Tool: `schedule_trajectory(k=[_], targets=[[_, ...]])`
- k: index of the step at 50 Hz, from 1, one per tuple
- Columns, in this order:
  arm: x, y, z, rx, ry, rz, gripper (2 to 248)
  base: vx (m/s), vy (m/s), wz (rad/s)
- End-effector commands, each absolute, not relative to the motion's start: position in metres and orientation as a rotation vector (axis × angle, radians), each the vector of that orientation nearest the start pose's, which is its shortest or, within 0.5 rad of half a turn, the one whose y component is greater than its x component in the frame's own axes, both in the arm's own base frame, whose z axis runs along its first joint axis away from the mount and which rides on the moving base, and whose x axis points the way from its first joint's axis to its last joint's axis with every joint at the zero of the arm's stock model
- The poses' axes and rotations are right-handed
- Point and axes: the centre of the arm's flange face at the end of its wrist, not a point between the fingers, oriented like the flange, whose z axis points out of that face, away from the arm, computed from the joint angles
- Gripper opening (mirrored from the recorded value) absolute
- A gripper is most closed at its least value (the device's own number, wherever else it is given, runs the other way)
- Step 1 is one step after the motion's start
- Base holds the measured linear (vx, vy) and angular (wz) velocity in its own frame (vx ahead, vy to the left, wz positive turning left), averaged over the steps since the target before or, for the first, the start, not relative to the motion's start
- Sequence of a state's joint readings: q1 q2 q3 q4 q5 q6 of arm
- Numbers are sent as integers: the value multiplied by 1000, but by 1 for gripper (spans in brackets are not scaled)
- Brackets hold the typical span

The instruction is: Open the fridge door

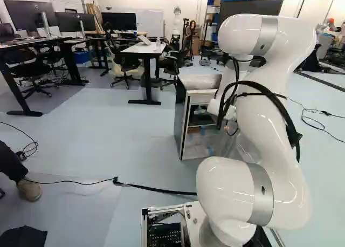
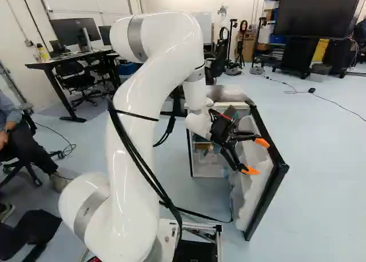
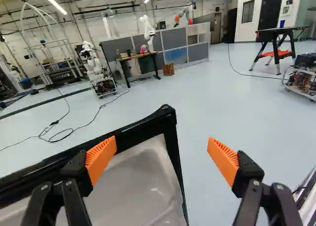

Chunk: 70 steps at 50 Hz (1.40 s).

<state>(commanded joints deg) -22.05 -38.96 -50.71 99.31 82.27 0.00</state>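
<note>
The small fridge [image 1: 181,115] stands on the floor ahead of the arm, black outside with pale shelves inside. Its door [image 2: 277,173] is swung wide, showing a white inner liner and black frame. In the right base view my gripper [image 2: 255,157] is over the inner side of the door. The wrist view shows the gripper [image 3: 162,156] open, its orange pads far apart. One finger overlaps the door's black frame [image 3: 171,137] and liner; the other has floor behind it. The door's corner shows between them, not gripped. Whether either finger touches the door I cannot tell.
A white-topped table [image 1: 144,48] stands behind the fridge, with desks and chairs to its left. A black cable [image 1: 156,190] crosses the floor near the base. A seated person is at the left of the right base view. Another robot [image 3: 98,70] stands far off.
</note>
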Motion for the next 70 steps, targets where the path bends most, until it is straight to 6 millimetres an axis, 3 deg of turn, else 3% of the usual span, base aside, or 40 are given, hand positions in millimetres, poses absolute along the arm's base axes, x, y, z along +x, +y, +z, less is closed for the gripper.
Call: schedule_trajectory(k=[42, 52, 70], targets=[[425, -360, 272, 524, -1768, 905, 247, 0, 0, 0], [422, -358, 272, 529, -1765, 903, 247, 0, 0, 0], [406, -324, 271, 667, -1694, 938, 247, 0, 0, 0]])
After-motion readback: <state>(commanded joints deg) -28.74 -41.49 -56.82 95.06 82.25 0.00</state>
